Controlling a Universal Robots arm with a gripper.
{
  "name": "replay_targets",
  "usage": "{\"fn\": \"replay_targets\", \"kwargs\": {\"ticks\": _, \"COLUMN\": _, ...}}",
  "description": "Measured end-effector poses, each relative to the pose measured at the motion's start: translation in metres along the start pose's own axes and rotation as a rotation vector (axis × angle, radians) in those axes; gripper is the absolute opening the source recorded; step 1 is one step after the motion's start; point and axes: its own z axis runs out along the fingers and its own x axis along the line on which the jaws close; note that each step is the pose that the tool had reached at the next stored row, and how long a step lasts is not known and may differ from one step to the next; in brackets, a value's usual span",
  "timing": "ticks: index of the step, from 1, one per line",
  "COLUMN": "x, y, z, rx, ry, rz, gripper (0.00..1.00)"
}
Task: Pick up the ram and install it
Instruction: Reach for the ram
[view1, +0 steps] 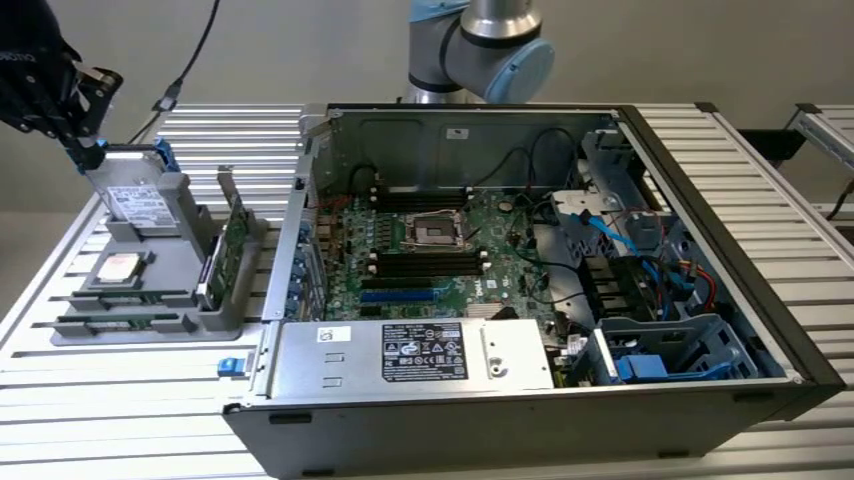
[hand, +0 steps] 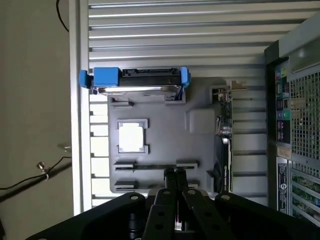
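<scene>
Claw (hand: 175, 173): pressed together, empty.
Ram (hand: 145, 166): roughly beneath claw, at tray (hand: 200, 145) edge opposite hard drive (hand: 135, 80) (long axis along that edge).

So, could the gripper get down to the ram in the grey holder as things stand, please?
Probably yes: the gripper hangs above the grey holder where the ram sits, and nothing lies over it. Its jaws are shut, though, so they would have to open first.

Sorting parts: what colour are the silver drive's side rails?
Blue side rails; wrist view shows best.
</scene>
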Motion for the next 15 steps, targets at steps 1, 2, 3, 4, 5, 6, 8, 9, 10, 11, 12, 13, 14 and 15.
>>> {"fn": "replay_targets", "kwargs": {"ticks": 1, "x": 0.0, "y": -0.002, "z": 0.0001, "rx": 0.0001, "ry": 0.0002, "rz": -0.003, "gripper": 0.1}}
{"fn": "replay_targets", "kwargs": {"ticks": 2, "x": 0.0, "y": -0.0038, "z": 0.0003, "rx": 0.0001, "ry": 0.0003, "rz": -0.005, "gripper": 0.1}}
{"fn": "replay_targets", "kwargs": {"ticks": 3, "x": 0.0, "y": -0.0057, "z": 0.0006, "rx": 0.0002, "ry": 0.0005, "rz": -0.008, "gripper": 0.1}}
{"fn": "replay_targets", "kwargs": {"ticks": 4, "x": 0.0, "y": -0.0077, "z": 0.0008, "rx": 0.0002, "ry": 0.0008, "rz": -0.01, "gripper": 0.1}}
{"fn": "replay_targets", "kwargs": {"ticks": 5, "x": 0.0, "y": -0.0095, "z": 0.0011, "rx": 0.0003, "ry": 0.0011, "rz": -0.013, "gripper": 0.1}}
{"fn": "replay_targets", "kwargs": {"ticks": 6, "x": 0.0, "y": -0.0115, "z": 0.0014, "rx": 0.0004, "ry": 0.0016, "rz": -0.016, "gripper": 0.1}}
{"fn": "replay_targets", "kwargs": {"ticks": 8, "x": -0.001, "y": -0.0153, "z": 0.0021, "rx": 0.0006, "ry": 0.0025, "rz": -0.021, "gripper": 0.1}}
{"fn": "replay_targets", "kwargs": {"ticks": 9, "x": -0.001, "y": -0.0172, "z": 0.0024, "rx": 0.0007, "ry": 0.003, "rz": -0.024, "gripper": 0.1}}
{"fn": "replay_targets", "kwargs": {"ticks": 10, "x": -0.001, "y": -0.0193, "z": 0.0028, "rx": 0.0007, "ry": 0.0035, "rz": -0.027, "gripper": 0.1}}
{"fn": "replay_targets", "kwargs": {"ticks": 11, "x": -0.001, "y": -0.0211, "z": 0.0032, "rx": 0.0007, "ry": 0.0039, "rz": -0.029, "gripper": 0.1}}
{"fn": "replay_targets", "kwargs": {"ticks": 12, "x": -0.001, "y": -0.0232, "z": 0.0035, "rx": 0.0008, "ry": 0.0045, "rz": -0.032, "gripper": 0.1}}
{"fn": "replay_targets", "kwargs": {"ticks": 13, "x": -0.001, "y": -0.025, "z": 0.0039, "rx": 0.0009, "ry": 0.0049, "rz": -0.035, "gripper": 0.1}}
{"fn": "replay_targets", "kwargs": {"ticks": 14, "x": -0.001, "y": -0.027, "z": 0.0042, "rx": 0.001, "ry": 0.0055, "rz": -0.037, "gripper": 0.1}}
{"fn": "replay_targets", "kwargs": {"ticks": 15, "x": -0.001, "y": -0.0288, "z": 0.0046, "rx": 0.001, "ry": 0.006, "rz": -0.04, "gripper": 0.1}}
